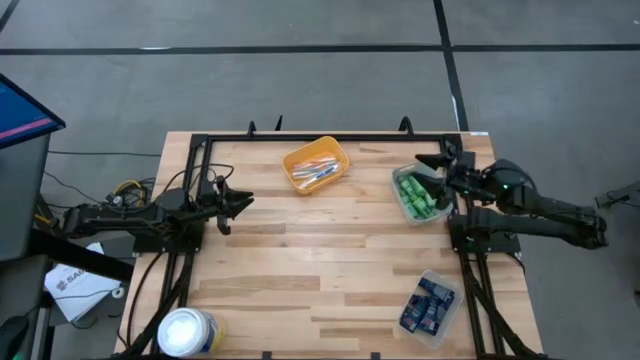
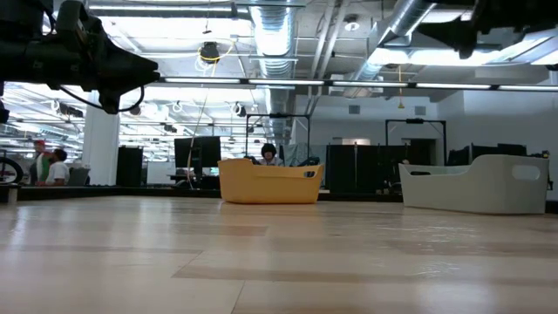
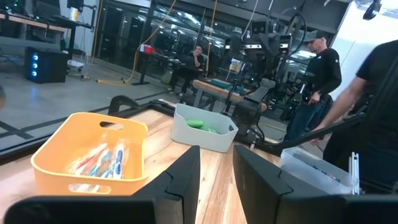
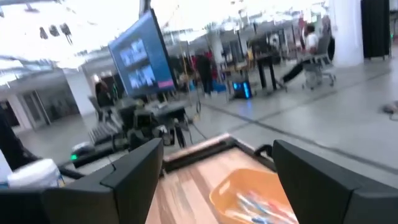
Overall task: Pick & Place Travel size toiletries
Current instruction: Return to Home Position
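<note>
The travel size toiletries lie sorted in three trays. Thin sticks (image 1: pixel 318 172) fill the orange tray (image 1: pixel 340 155) at the far middle, also seen as sticks (image 3: pixel 102 158) in the left wrist view. Green bottles (image 1: pixel 415 195) lie in the grey tray (image 1: pixel 398 200) at the far right. Navy packets (image 1: pixel 428 305) lie in the clear tray (image 1: pixel 452 318) at the near right. My left gripper (image 1: pixel 245 200) hovers at the table's left side, open by a narrow gap (image 3: pixel 216 152), with nothing in it. My right gripper (image 1: pixel 432 160) stands wide open (image 4: pixel 217 149) above the grey tray's far end, touching nothing.
A large white tub (image 1: pixel 188 332) stands at the near left corner. A black frame rail (image 1: pixel 330 138) runs along the far edge. The middle of the wooden table (image 1: pixel 320 250) is bare. People (image 3: pixel 320 68) stand beyond the table's right side.
</note>
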Robot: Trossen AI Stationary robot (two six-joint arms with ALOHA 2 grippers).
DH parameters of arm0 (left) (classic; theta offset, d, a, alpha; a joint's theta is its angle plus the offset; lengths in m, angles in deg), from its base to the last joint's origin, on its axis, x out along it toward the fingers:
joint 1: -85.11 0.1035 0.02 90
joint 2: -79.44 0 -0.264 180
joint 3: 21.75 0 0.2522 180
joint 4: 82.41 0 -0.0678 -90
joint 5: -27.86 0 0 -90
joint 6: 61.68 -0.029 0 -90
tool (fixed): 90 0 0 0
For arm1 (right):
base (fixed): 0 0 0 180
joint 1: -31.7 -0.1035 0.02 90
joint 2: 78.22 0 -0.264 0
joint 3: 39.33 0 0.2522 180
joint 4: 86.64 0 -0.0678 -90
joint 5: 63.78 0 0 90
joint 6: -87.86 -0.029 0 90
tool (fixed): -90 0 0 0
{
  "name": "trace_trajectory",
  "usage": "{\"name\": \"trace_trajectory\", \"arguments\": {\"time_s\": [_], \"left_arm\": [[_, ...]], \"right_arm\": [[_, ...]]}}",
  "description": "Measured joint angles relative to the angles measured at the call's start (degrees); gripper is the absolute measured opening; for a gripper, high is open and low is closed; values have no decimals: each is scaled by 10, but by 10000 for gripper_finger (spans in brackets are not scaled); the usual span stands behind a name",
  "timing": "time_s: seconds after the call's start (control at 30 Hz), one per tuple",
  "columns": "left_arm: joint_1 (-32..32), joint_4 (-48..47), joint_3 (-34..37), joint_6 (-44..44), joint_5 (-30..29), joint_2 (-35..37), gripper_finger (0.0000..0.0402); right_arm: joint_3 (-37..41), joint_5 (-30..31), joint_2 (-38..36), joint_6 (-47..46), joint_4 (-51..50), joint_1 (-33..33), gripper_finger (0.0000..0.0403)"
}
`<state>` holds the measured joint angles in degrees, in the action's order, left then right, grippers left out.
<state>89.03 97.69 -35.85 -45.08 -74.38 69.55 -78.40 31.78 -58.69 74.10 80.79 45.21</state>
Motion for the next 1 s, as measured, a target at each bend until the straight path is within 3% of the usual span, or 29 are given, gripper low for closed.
{"name": "trace_trajectory", "arguments": {"time_s": [0.4,0.73,1.0], "left_arm": [[0,3,0,0,0,0,92],[0,4,0,0,-3,0,92],[0,5,0,0,-2,74,92]], "right_arm": [[128,0,-124,-80,58,0,295],[191,-2,-182,-128,59,0,295],[249,-3,-194,-178,67,-4,295]]}}
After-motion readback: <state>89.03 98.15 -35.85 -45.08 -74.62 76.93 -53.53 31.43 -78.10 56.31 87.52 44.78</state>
